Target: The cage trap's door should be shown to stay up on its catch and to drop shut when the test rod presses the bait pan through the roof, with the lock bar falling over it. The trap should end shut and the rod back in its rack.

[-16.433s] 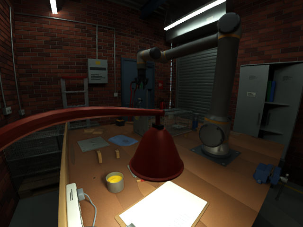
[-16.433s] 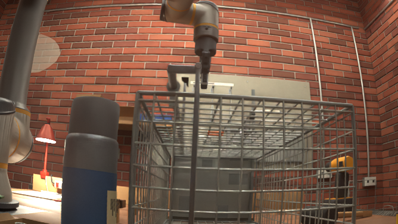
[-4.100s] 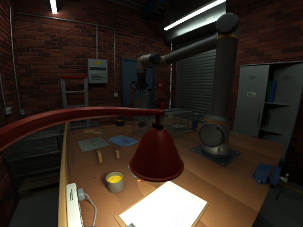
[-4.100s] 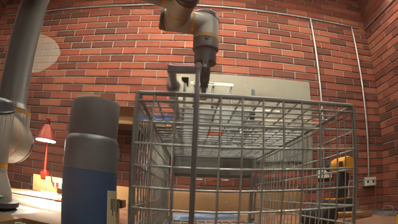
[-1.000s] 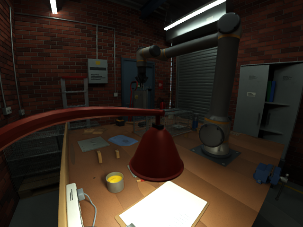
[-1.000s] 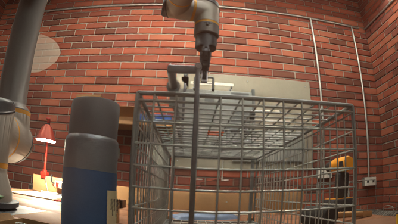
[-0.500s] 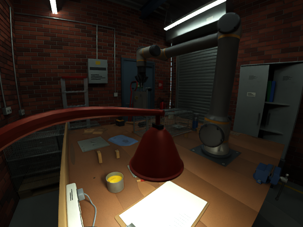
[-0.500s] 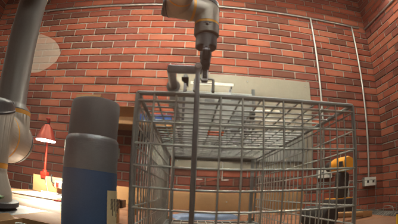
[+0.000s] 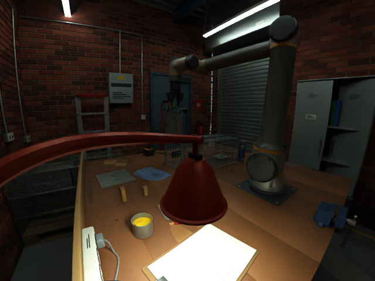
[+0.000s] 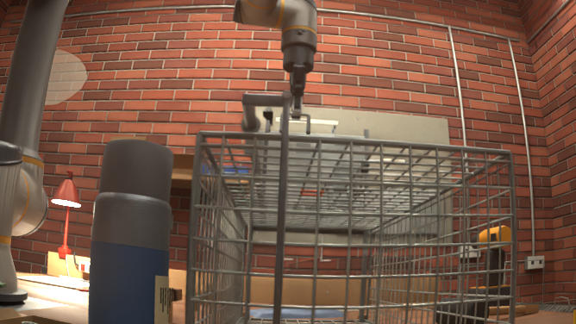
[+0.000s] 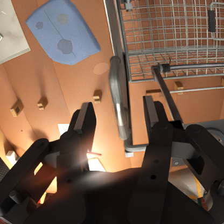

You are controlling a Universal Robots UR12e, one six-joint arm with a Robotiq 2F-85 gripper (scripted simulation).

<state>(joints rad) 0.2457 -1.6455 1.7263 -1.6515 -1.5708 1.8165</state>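
Note:
My gripper (image 11: pixel 117 113) hangs open and empty above the raised door end of the wire cage trap (image 10: pixel 349 224), with the door's grey tube handle (image 11: pixel 117 99) running between its fingers. In the second side camera the gripper (image 10: pixel 296 113) sits just over that handle (image 10: pixel 263 100) at the top of the upright door frame. The trap (image 9: pixel 203 149) stands at the far end of the bench, its door plate (image 9: pixel 174 121) lifted above it. A dark bar (image 11: pixel 165 94) slants from a sprung cross rod (image 11: pixel 188 66) on the cage roof. I cannot see the test rod.
A red desk lamp (image 9: pixel 194 190) fills the near foreground, with a clipboard (image 9: pixel 203 257) and a yellow-filled tin (image 9: pixel 142 225) beside it. A blue cloth (image 11: pixel 63 32) and grey plate (image 9: pixel 115 178) lie left of the trap. A blue-grey canister (image 10: pixel 131 232) stands by the cage.

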